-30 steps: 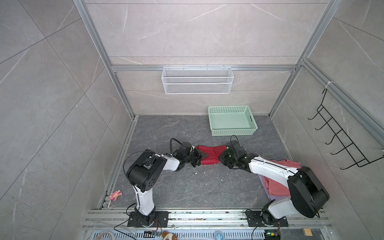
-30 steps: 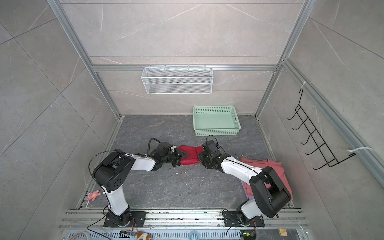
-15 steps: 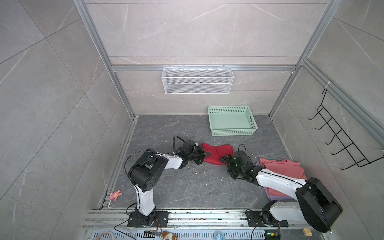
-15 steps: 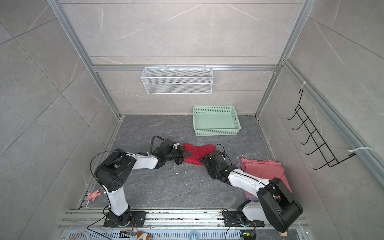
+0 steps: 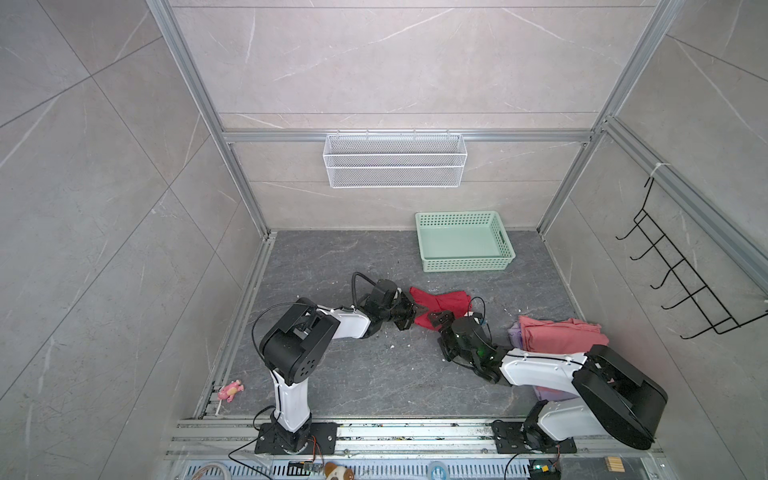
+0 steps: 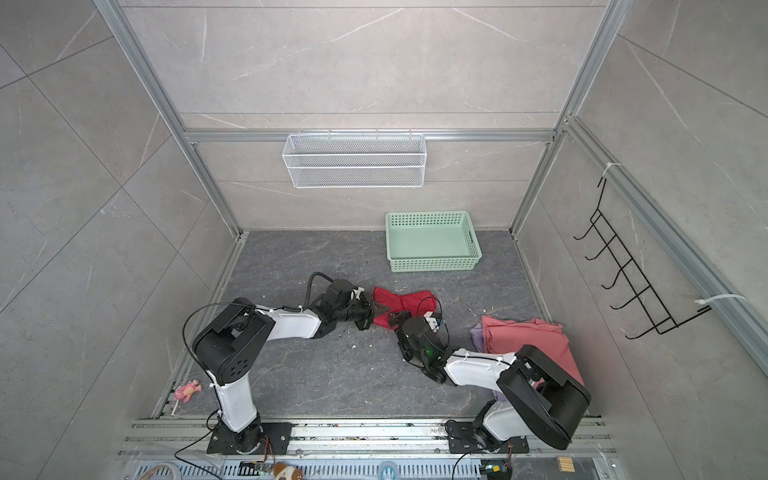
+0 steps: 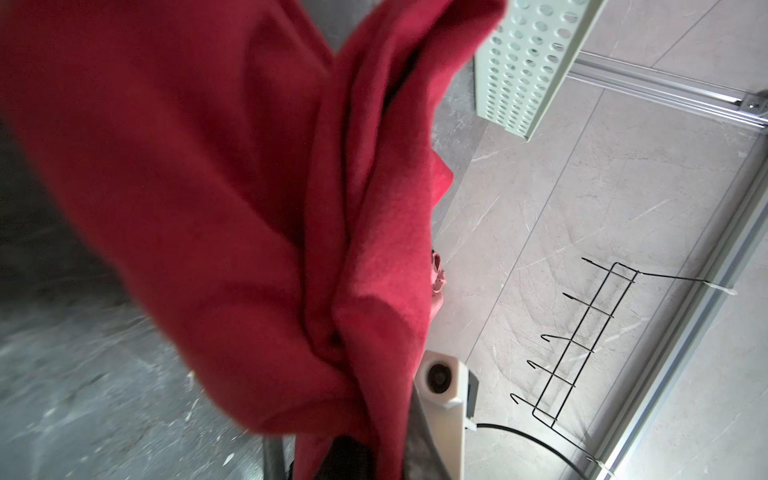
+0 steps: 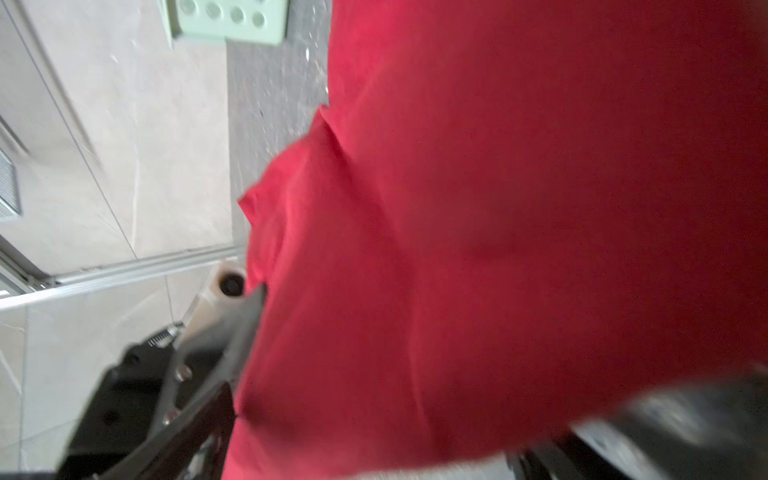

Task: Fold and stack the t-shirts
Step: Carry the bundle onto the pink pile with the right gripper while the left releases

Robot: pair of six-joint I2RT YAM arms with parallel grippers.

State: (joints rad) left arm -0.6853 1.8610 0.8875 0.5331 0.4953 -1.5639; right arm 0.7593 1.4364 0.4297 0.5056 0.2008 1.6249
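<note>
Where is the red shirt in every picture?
In a top view: red t-shirt mid-floor, near the mint-green basket.
In a top view: it lies mid-floor too.
Left wrist: it fills most, close up.
Right wrist: it looms close, blurred.
Landmark: basket, in all four.

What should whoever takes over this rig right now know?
Grippers: left gripper shut on the red t-shirt; right gripper open at its near edge, holding nothing.
The red t-shirt is bunched mid-floor, unfolded.
The salmon-pink t-shirt lies folded on the lavender t-shirt at the right, partly under the right arm.
Done: those two stacked. Left: fold the red one, add it to the stack.
</note>
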